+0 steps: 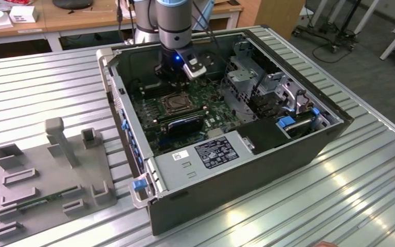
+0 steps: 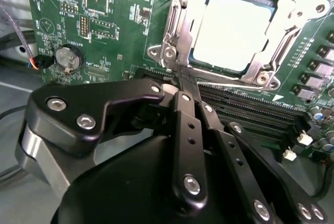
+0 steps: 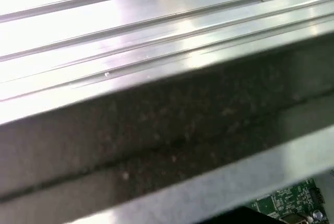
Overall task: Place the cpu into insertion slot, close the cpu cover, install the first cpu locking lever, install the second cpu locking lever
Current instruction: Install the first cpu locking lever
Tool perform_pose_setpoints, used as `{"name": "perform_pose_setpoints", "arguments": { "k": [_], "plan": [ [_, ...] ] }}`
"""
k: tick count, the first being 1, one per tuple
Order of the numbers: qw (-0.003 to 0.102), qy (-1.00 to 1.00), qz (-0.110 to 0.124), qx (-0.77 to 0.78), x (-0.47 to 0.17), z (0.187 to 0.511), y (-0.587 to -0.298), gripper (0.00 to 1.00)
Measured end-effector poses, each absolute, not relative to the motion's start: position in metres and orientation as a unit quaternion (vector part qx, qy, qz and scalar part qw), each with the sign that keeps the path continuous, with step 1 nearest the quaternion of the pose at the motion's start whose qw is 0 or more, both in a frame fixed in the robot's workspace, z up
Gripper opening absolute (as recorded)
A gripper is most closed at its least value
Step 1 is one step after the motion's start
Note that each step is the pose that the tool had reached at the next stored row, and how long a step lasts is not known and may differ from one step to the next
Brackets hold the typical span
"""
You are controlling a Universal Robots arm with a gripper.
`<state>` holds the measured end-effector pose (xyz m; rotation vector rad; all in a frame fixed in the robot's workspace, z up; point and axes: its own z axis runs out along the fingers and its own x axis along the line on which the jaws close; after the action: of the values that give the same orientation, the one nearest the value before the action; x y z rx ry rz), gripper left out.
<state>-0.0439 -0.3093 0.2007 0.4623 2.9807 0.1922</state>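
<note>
Item: open computer case [image 1: 252, 154], laid on its side on a ribbed metal counter [image 1: 39, 92]; green motherboard [image 1: 208, 110] exposed inside.

Insertion slot [image 1: 175, 104]: seen in the exterior view near the middle of the board, below the robot arm [image 1: 173, 25], which is lowered into the case from above.

Cpu [image 2: 232, 28]: pale square, seated flat in the slot, as seen in the second wrist view.

Cpu cover [image 2: 259, 70]: silvery frame laid down around the cpu, its cut-out leaving the chip's face exposed.

End effector [image 2: 182, 84]: black fingers [image 2: 186, 130] drawn together to a narrow point, set at the near corner of the socket frame, just beside the long black memory slots [image 2: 250, 110]. Whether a lever or anything else is pinched between the tips cannot be told.

Other board parts: round coin battery [image 2: 69, 58], well apart from the socket.

Grey fixture plate [image 1: 47, 180]: placed on the counter towards the exterior view's left of the case, carrying upright blocks.

First wrist view: counter ribs, a dark case wall [image 3: 156, 130] and a corner of the motherboard are recorded.
</note>
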Motion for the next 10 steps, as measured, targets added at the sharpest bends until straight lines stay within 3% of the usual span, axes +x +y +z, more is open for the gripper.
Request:
{"name": "perform_pose_setpoints", "arguments": {
  "k": [10],
  "plan": [
    [0.058,0.984,0.072,0.153,-0.0438,0.2009,-0.3063,0.11]
  ]
}}
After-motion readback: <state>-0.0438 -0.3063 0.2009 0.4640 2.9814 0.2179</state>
